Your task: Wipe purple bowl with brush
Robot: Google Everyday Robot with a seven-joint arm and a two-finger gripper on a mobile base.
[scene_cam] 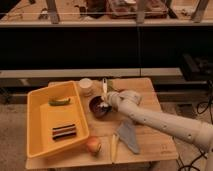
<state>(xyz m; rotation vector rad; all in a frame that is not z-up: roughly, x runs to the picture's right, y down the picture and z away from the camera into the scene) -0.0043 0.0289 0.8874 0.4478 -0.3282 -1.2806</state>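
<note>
The purple bowl [96, 107] sits on the wooden table just right of the yellow tray. My gripper [108, 101] is at the bowl's right rim, shut on the brush [104, 88]. The brush's white handle stands nearly upright above the gripper. Its pale head points down into the bowl at the right side. My arm [150, 118] reaches in from the right across the table.
A yellow tray [37, 125] at the left holds a green item [59, 101] and a dark striped item [65, 131]. A cream cup [86, 86] stands behind the bowl. A round orange fruit [93, 145], a pale yellow strip [113, 147] and a grey cloth [129, 136] lie near the front edge.
</note>
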